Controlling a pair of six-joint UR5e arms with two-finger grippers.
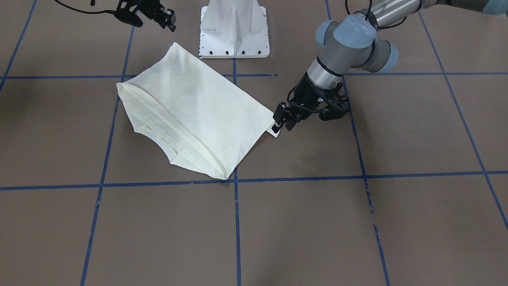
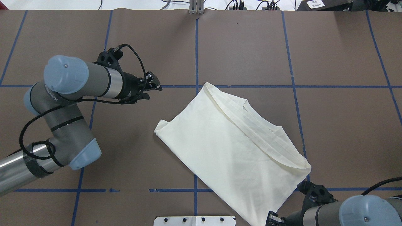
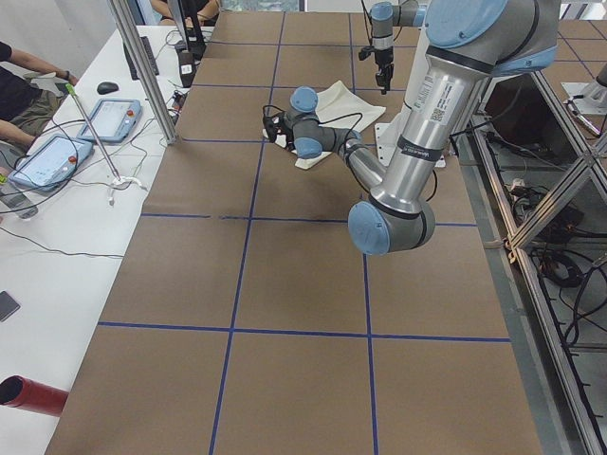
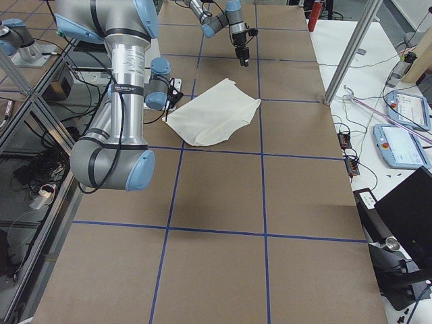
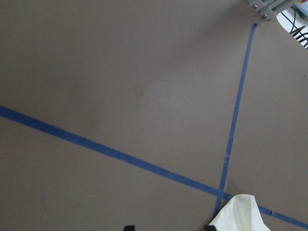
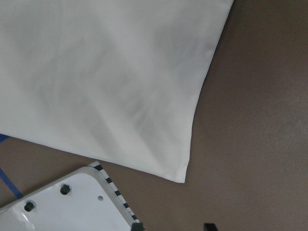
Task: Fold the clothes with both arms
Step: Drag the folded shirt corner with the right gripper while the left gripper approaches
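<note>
The cream T-shirt (image 1: pixel 190 107), judged light and limp (it would sag), was best pinched at its corners by the left gripper (image 1: pixel 283 120) and right gripper (image 1: pixel 170 22), both parted and empty.

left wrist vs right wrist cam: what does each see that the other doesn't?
Left wrist only: a tape crossing on mostly bare table, just the tip of a shirt corner at the bottom edge, and a metal fitting at the top right.
Right wrist only: the white base plate with its bolts, and a wide stretch of plain shirt ending in a corner.
Both: the shirt, the brown table, and some blue tape.
</note>
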